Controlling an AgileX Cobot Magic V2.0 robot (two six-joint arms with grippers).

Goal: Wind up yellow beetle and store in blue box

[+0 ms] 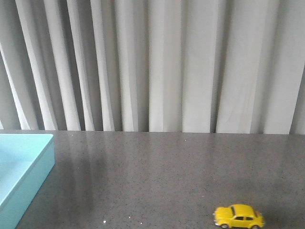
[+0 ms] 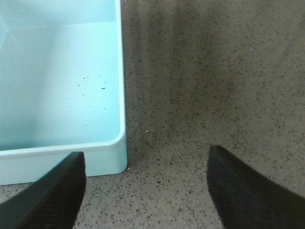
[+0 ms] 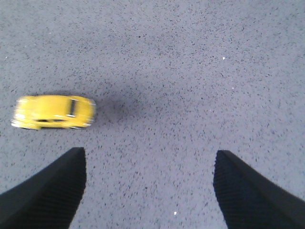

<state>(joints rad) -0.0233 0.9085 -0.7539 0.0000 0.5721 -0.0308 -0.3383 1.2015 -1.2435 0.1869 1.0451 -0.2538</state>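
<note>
The yellow beetle [image 1: 238, 216] stands on its wheels on the dark speckled table near the front right edge of the front view. It also shows, blurred, in the right wrist view [image 3: 53, 112], beyond and to one side of my open, empty right gripper [image 3: 149, 160]. The blue box [image 1: 26, 164] sits at the far left of the table, partly cut off. In the left wrist view its near corner [image 2: 116, 148] lies just ahead of my open, empty left gripper [image 2: 147, 157]. Neither gripper shows in the front view.
A grey pleated curtain [image 1: 157, 62] hangs behind the table's far edge. The dark speckled tabletop [image 1: 157, 171] lies between the box and the car. The box's floor [image 2: 57, 81] holds only a few dark specks.
</note>
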